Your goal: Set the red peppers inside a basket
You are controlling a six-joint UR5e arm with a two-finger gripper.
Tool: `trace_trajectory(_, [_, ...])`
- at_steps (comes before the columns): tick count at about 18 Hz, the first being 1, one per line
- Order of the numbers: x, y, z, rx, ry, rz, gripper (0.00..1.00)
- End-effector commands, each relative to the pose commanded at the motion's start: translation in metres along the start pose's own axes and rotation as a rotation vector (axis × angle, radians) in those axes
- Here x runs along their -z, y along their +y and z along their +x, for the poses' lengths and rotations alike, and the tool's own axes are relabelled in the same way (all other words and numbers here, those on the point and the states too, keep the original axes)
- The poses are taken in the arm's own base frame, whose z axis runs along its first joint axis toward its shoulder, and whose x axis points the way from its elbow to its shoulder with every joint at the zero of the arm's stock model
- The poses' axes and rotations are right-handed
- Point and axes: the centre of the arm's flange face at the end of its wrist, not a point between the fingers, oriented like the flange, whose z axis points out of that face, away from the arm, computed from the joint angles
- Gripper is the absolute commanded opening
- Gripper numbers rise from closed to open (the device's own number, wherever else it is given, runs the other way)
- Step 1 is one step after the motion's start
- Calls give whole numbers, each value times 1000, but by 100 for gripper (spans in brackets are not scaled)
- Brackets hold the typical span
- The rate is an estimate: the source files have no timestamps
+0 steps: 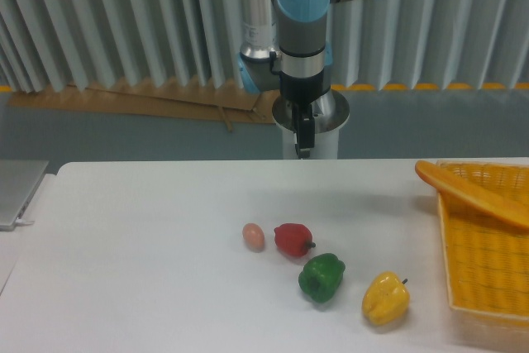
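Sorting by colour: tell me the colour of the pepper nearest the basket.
Yellow pepper, seen in the fixed camera view, left of the basket.

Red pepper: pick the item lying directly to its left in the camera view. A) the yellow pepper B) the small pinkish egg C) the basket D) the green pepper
B. The small pinkish egg lies just left of the red pepper, while the green pepper, yellow pepper and basket all sit to its right.

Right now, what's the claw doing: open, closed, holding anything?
Claw: holds nothing, hanging above the table; open or closed cannot be told from this view.
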Motion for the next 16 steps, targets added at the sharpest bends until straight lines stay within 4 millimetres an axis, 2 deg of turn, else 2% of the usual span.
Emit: trace_trajectory(16, [-1,-1,2,6,-5,0,100])
